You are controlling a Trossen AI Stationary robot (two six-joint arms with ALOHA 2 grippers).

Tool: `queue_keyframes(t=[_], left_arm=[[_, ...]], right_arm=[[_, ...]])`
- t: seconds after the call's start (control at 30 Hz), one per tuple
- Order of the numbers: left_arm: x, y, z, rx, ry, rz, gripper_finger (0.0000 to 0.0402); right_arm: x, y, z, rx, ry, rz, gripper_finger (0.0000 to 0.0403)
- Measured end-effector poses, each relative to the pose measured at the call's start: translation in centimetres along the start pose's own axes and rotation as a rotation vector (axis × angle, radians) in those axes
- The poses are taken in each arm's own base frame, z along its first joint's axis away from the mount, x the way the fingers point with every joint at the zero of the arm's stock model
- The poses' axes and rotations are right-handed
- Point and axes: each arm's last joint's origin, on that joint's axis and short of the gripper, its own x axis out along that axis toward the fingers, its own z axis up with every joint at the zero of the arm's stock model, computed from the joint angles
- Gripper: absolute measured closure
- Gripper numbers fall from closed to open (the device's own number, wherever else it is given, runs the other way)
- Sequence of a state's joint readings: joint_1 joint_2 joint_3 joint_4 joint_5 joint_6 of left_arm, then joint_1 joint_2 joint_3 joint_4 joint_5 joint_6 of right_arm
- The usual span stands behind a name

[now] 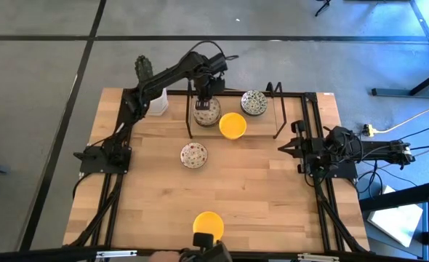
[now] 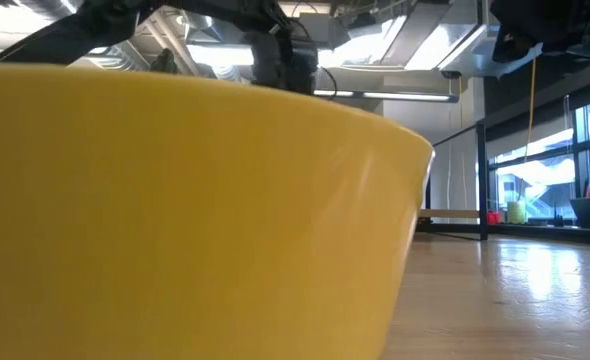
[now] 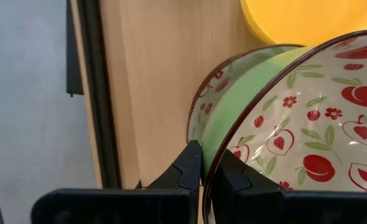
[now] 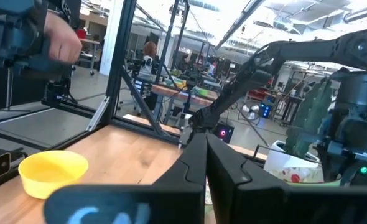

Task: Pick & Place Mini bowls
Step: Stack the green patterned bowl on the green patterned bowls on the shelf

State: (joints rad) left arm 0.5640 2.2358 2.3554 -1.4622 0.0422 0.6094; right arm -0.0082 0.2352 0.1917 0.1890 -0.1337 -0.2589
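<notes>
Several mini bowls sit on the wooden table. A red-floral bowl (image 1: 206,111) is at the far middle, with a yellow bowl (image 1: 233,125) beside it and a grey-green patterned bowl (image 1: 254,102) behind. A second floral bowl (image 1: 193,154) rests at mid-table. Another yellow bowl (image 1: 209,223) stands at the near edge and fills the low view (image 2: 175,220). My left gripper (image 1: 207,93) is over the far floral bowl (image 3: 308,137), shut on it. My right gripper (image 1: 300,149) waits shut at the table's right side, touching nothing. My left gripper pinches the floral bowl by its rim (image 3: 209,163), the part toward the table's far edge. One finger (image 3: 233,174) is inside on the patterned face and the other finger (image 3: 190,165) is outside on the green wall. The fingers come from above. I cannot tell whether the bowl is lifted clear.
A black wire frame (image 1: 280,109) stands around the far bowls. A white cactus pot (image 1: 155,98) sits at the far left. Black rails run along the table's left and right sides. A person's hand (image 4: 59,37) shows beyond the table. Bare wood lies at the centre and near right.
</notes>
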Motion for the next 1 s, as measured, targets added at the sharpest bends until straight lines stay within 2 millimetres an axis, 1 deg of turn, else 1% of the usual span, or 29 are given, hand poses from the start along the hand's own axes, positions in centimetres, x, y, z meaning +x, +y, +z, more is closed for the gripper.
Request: queue_keyframes(t=[0.2, 0.47, 0.6, 0.7, 1.0], left_arm=[[1.8, -0.1, 0.3, 0.012, 0.047, -0.028, 0.0393], [2.2, -0.1, 0.3, 0.014, 0.062, -0.024, 0.0393], [2.2, -0.5, 0.6, 0.025, 0.063, -0.021, 0.0391], [2.2, -0.8, 0.9, 0.052, 0.056, -0.014, 0.038], [2.2, -1.7, 1.9, 0.093, 0.057, 0.046, 0.0328]], right_arm=[[0.0, 0.0, 0.0, 0.015, 0.0, 0.0, 0.0395], [0.0, 0.0, -0.1, 0.016, 0.007, 0.001, 0.0395], [0.0, 0.0, -0.1, 0.023, 0.01, 0.004, 0.0395], [0.0, 0.0, -0.1, 0.043, 0.015, 0.005, 0.0395], [0.0, 0.1, -0.3, 0.049, 0.026, 0.007, 0.0395]])
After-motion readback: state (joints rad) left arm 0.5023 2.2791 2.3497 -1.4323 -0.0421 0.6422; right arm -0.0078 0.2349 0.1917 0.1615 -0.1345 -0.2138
